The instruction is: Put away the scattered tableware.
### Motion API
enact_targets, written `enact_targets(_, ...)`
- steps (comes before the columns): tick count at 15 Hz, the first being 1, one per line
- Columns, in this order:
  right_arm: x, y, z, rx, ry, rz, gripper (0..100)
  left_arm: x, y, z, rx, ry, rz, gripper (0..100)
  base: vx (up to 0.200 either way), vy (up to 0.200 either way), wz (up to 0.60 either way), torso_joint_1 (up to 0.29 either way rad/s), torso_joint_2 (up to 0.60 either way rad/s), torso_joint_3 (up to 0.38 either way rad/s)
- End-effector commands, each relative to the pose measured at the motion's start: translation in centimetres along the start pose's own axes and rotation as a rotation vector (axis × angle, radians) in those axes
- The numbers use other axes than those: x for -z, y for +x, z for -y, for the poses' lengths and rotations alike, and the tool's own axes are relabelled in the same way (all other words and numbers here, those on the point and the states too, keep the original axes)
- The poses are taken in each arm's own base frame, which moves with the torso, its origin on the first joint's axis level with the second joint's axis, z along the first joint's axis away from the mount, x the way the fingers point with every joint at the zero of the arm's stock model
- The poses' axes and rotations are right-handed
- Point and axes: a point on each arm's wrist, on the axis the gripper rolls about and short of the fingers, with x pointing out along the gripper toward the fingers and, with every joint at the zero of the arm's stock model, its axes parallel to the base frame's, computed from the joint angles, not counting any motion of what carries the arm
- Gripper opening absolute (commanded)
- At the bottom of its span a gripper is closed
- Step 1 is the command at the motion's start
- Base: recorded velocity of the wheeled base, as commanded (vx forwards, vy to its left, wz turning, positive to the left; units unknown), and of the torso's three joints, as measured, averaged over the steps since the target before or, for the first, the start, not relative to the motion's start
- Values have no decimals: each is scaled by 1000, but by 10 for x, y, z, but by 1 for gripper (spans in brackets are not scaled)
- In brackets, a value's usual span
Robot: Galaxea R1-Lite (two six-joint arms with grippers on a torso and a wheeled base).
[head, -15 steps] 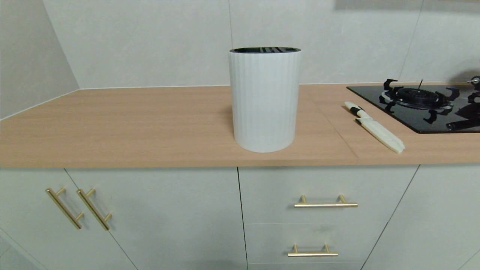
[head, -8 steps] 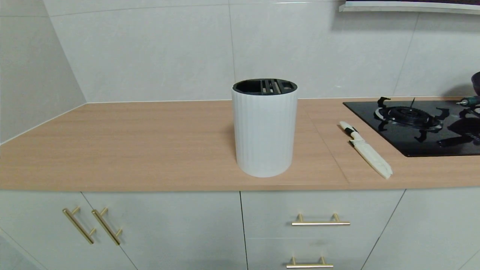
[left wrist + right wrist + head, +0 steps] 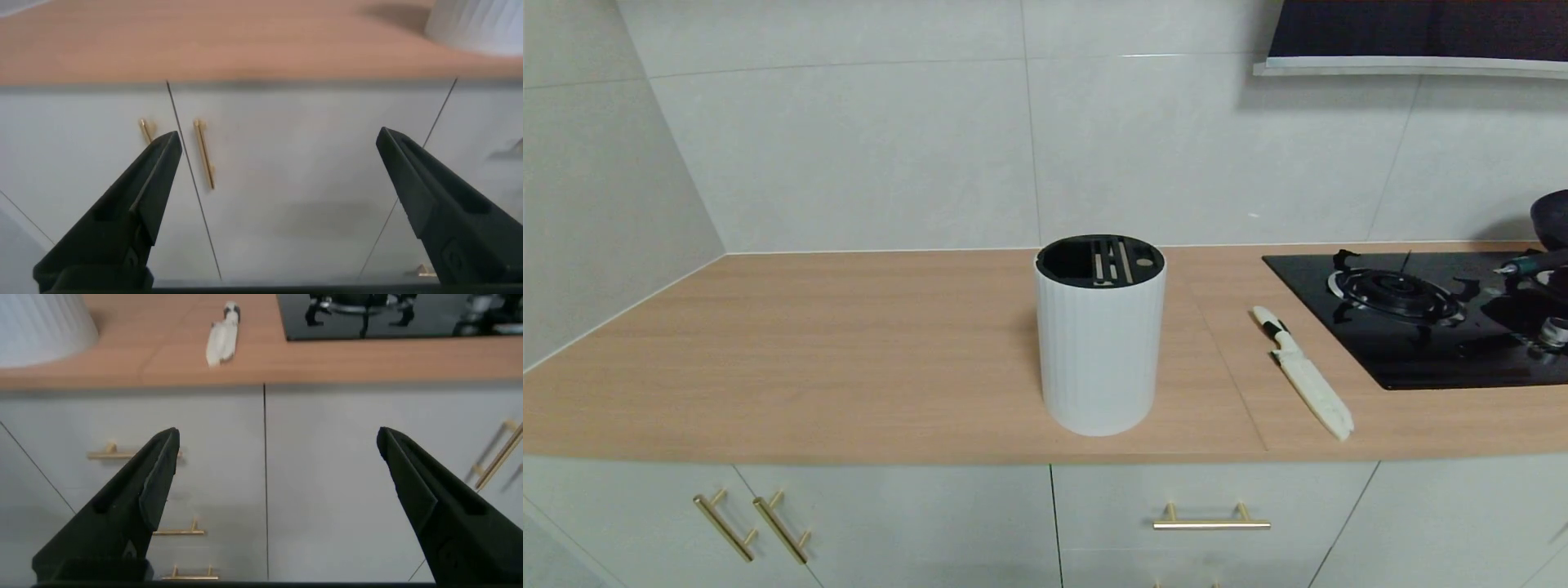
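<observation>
on the wooden countertop [image 3: 849,343], a little right of its middle and close to the near edge, stands a white ribbed knife holder [image 3: 1099,343] with a black slotted top. right of it and well apart, a knife [image 3: 1303,374] lies flat (white blade, white handle with a black band). its handle points to the far side and its tip to the near edge, just left of the black gas hob [image 3: 1413,327]. the left gripper [image 3: 278,140] faces the cabinet doors [image 3: 310,188] with their two brass handles [image 3: 204,155], its fingers spread wide with nothing between them. the right gripper [image 3: 278,437] is likewise spread and empty, facing the drawer fronts [image 3: 212,474] and their brass pulls [image 3: 122,452], with the knife on the counter beyond it.
</observation>
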Motion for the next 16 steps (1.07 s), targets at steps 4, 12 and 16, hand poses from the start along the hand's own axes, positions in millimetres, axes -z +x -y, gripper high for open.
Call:
enact_targets(4, 0, 0, 0, 2, 0, -1, 100, 0, 0, 0, 0, 0, 0, 100, 0, 0, 0, 240, -532, -294)
enact_targets(12, 0, 0, 0, 0, 0, -1, 100, 0, 0, 0, 0, 0, 0, 100, 0, 0, 0, 264, -575, -312)
enact_targets(16, 0, 0, 0, 0, 0, -1, 100, 0, 0, 0, 0, -2, 0, 100, 0, 0, 0, 206, -419, -224)
